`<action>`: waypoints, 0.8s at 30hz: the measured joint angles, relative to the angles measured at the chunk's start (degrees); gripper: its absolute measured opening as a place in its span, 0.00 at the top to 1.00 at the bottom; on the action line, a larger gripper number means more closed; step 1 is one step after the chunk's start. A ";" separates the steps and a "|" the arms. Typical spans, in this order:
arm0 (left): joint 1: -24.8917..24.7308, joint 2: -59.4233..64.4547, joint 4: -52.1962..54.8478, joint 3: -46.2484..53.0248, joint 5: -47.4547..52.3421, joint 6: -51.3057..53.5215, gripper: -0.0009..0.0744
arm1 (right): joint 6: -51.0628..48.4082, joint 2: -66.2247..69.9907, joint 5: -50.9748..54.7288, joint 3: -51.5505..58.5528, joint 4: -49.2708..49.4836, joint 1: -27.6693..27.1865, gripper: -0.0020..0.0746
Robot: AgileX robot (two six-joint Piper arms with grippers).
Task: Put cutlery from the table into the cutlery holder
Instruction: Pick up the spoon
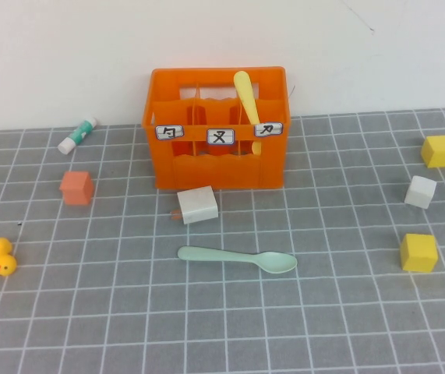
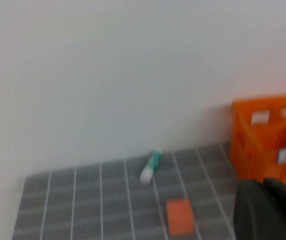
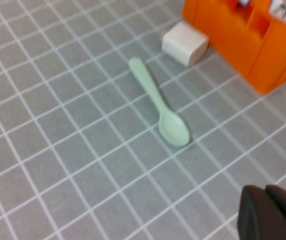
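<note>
Cutlery: we see the mint-green spoon [image 1: 238, 259] lying flat on the gridded counter [image 1: 128, 327] before the orange cutlery holder [image 1: 218, 128], while the yellow knife [image 1: 247, 101] stands in its right compartment. A white block [image 1: 198, 205] sits between spoon and holder. Our left gripper [image 2: 270, 210] and right gripper [image 3: 270, 212], jaws closed and empty, hover apart from everything.

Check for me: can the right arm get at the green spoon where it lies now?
Probably yes. The spoon lies flat on bare table, clear of the white cube and crate. The right gripper, shut, hangs beside it; the left gripper, shut, is away.
</note>
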 joint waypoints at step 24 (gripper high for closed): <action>0.34 -43.02 -2.88 30.30 7.01 -2.72 0.99 | 12.45 41.15 -7.97 -32.19 -25.00 37.18 0.98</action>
